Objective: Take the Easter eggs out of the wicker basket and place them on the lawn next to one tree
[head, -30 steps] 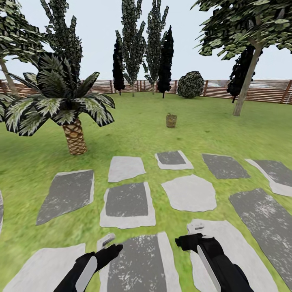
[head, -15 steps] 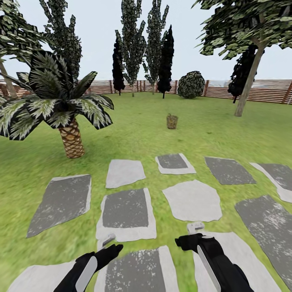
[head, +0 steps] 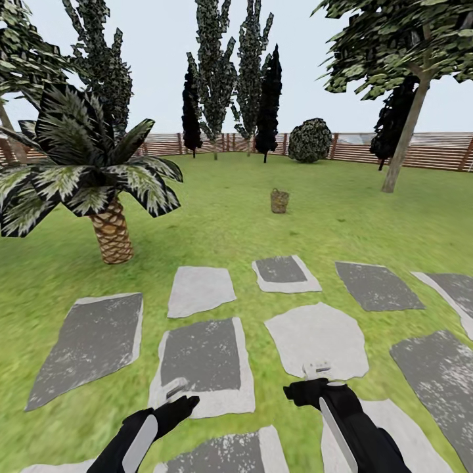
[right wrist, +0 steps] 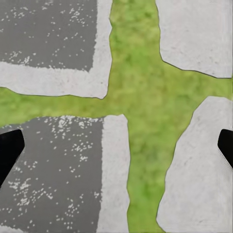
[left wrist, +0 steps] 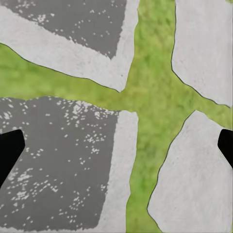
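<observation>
Far ahead in the head view, the brown wicker basket (head: 279, 200) stands upright on the lawn (head: 223, 217). The eggs are hidden: nothing yellow shows at the basket's rim from this distance. A tree (head: 402, 148) with a pale slanted trunk rises at the right, near the fence. My left gripper (head: 180, 395) and right gripper (head: 307, 382) hang low at the front, over stepping stones and far from the basket. In the left wrist view the left gripper (left wrist: 116, 145) is open, with paving and grass between its fingertips. The right gripper (right wrist: 116, 145) in the right wrist view is open likewise.
Grey and white stepping stones (head: 318, 338) lie between me and the basket. A short palm (head: 110, 230) stands on the left. Slim dark trees (head: 266, 98) and a round bush (head: 310, 139) line the back, in front of the brown slat fence (head: 440, 152).
The whole head view has shifted: the stones slid toward the bottom edge and the basket and palm sit slightly lower and nearer, so the camera moved forward. Both arms keep their pose.
</observation>
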Motion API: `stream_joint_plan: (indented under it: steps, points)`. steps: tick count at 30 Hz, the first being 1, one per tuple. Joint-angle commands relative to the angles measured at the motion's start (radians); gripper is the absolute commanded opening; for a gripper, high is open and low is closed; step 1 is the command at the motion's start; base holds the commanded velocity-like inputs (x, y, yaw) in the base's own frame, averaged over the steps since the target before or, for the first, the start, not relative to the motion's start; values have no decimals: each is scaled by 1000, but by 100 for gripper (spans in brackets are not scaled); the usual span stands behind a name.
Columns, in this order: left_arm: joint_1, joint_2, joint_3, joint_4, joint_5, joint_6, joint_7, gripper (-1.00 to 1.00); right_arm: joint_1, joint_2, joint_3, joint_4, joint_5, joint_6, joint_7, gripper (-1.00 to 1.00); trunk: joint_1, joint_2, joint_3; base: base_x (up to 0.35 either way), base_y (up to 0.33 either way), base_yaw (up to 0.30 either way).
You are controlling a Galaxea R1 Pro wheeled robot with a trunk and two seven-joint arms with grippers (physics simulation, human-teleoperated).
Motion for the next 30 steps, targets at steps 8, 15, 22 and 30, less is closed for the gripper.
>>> stream_joint_plan:
  steps: [8, 15, 22, 30]
  points:
    - [0, 1, 0, -1, 6, 4, 2, 100, -1, -1, 2, -1, -5, 4, -1, 100, 1, 0, -1, 334, 0, 0]
    - [0, 1, 0, -1, 6, 4, 2, 100, -1, -1, 2, -1, -5, 4, -1, 100, 1, 0, -1, 334, 0, 0]
    - [0, 0, 0, -1, 6, 4, 2, 100, -1, -1, 2, -1, -5, 4, -1, 100, 1, 0, -1, 334, 0, 0]
    - [0, 0, 0, -1, 6, 4, 1, 100, -1, -1, 2, -1, -5, 4, -1, 100, 1, 0, -1, 334, 0, 0]
